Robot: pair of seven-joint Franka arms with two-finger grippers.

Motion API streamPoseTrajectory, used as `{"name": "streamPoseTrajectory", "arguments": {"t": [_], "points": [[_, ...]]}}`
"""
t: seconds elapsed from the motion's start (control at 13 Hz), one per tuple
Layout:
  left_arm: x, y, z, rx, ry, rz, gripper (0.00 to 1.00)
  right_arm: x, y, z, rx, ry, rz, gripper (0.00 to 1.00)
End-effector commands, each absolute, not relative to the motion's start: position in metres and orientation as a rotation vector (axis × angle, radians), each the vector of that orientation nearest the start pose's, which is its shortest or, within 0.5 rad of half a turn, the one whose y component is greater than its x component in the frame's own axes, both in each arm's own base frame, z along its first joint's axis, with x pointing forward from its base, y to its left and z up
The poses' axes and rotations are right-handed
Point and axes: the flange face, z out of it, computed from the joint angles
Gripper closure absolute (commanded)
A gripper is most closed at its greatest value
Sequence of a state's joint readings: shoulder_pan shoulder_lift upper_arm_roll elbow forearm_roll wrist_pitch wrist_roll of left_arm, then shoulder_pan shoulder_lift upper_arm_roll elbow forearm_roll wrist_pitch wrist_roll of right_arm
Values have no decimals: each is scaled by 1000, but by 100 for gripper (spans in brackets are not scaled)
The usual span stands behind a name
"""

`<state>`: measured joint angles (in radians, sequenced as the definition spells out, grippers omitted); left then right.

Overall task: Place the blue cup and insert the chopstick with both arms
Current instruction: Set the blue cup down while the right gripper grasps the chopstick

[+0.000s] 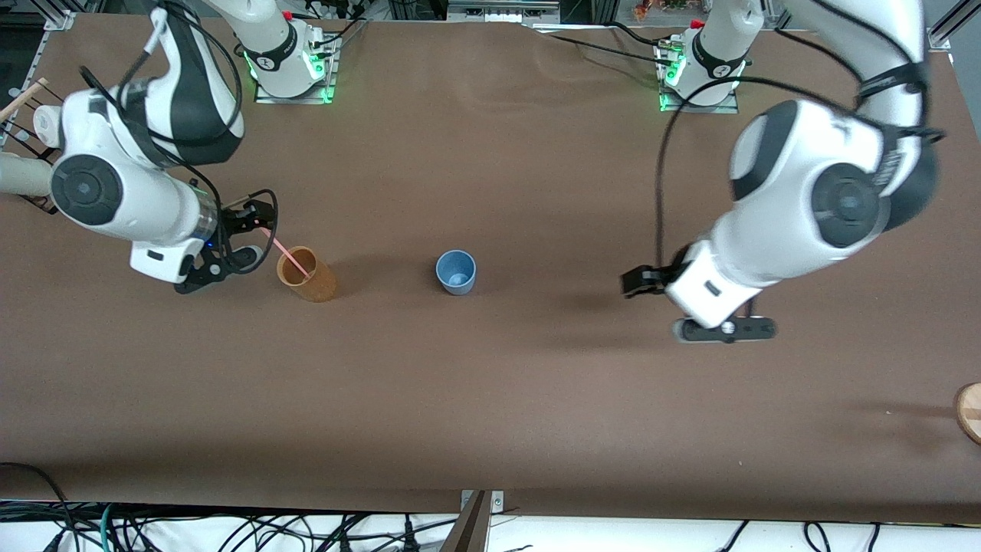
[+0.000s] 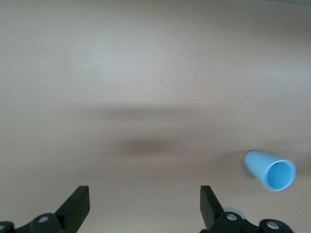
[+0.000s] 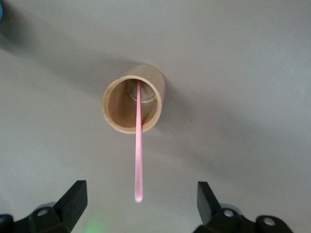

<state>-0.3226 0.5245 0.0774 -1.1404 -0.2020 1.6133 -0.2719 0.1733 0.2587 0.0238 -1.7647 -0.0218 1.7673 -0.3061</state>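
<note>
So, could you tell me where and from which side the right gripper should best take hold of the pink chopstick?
Probably by its free upper end. The chopstick leans in the brown cup, its lower part hidden inside, and its top juts past the rim toward the right gripper, whose fingers are open on either side of that tip. Closing there, coming from above on the right arm's side, looks easiest.

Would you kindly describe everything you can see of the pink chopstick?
The chopstick is a thin, straight, pink stick with a rounded upper tip, smooth and plastic-looking. It stands tilted inside the brown cup, lower end on the cup's bottom, shaft leaning on the rim, upper part sticking well out toward the right gripper. That gripper's fingers are open and nothing grips the stick. The cup stands toward the right arm's end of the table.
</note>
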Motion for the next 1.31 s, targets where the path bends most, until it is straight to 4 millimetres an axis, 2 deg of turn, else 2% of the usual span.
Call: {"name": "streamPoseTrajectory", "arguments": {"t": [0.0,0.08,0.15,0.23,0.38,0.46,0.54,0.62,0.77,0.92,1.08,1.23], "points": [[668,-148,515,-3270,84,187,0,569,113,368,-2974,-973,387,12],[671,-119,519,-3275,97,185,0,566,112,357,-2964,-986,398,12],[672,-91,517,-3279,126,199,0,565,112,354,-2961,-993,398,19],[668,-72,518,-3284,175,204,0,563,112,349,-2958,-993,412,29],[662,-47,519,-3195,264,202,0,562,112,342,-2955,-992,424,43],[658,-42,527,-3119,323,185,0,561,113,339,-2953,-995,429,54],[653,-42,530,-3048,369,191,0,561,112,338,-2952,-994,433,59],[645,-41,529,-3028,365,204,0,560,116,338,-2948,-1008,431,69],[636,-26,523,-3098,324,203,0,558,126,337,-2937,-1035,432,71],[622,-5,506,-3254,213,264,0,558,126,336,-2936,-1038,437,81],[624,4,504,-3237,201,198,0,558,125,335,-2937,-1041,440,89],[619,-2,502,-3208,235,209,0,558,125,334,-2944,-1059,449,93]]}}
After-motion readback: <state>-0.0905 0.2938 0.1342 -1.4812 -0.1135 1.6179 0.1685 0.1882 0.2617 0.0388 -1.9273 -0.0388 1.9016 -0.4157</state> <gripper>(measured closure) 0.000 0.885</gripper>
